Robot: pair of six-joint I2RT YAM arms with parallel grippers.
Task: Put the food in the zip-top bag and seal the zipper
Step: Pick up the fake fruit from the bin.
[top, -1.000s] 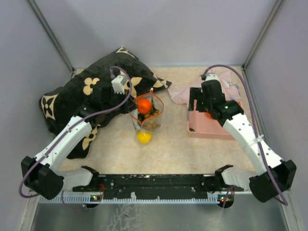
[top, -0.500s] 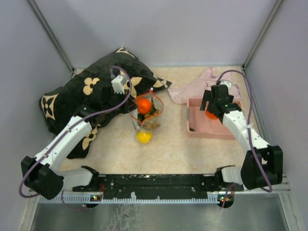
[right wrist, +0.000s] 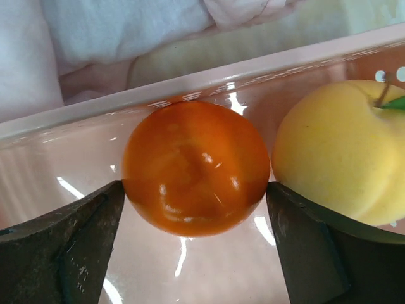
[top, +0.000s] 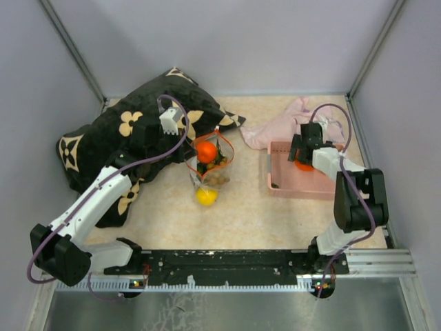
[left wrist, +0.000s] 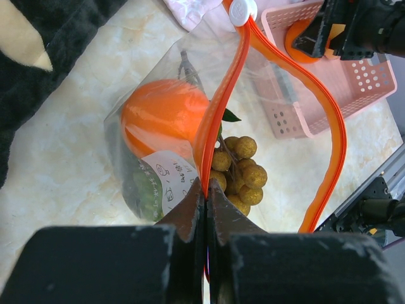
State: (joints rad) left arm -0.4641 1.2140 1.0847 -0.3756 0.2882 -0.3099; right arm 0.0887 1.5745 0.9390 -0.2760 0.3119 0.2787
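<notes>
The clear zip-top bag (top: 210, 165) stands open mid-table and holds an orange fruit (top: 206, 151) and a brownish-green grape bunch (top: 219, 178). A yellow lemon (top: 206, 196) lies at its near end; I cannot tell whether it is inside. My left gripper (left wrist: 206, 190) is shut on the orange-red zipper (left wrist: 218, 107) and holds the mouth up. My right gripper (right wrist: 196, 187) is down in the pink basket (top: 313, 185). Its fingers (right wrist: 82, 234) stand open around both sides of a red-orange fruit (right wrist: 196, 158), which rests on the basket floor.
A pale yellow fruit (right wrist: 342, 152) with a stalk touches the right finger's outer side. A pale pink cloth (top: 275, 127) lies behind the basket. A black flowered cushion (top: 110, 138) fills the left, under my left arm. Grey walls close in on three sides.
My right gripper has come down and moved right into the basket onto the red-orange fruit, and its elbow has moved left and toward the back. The left arm and the bag have not moved.
</notes>
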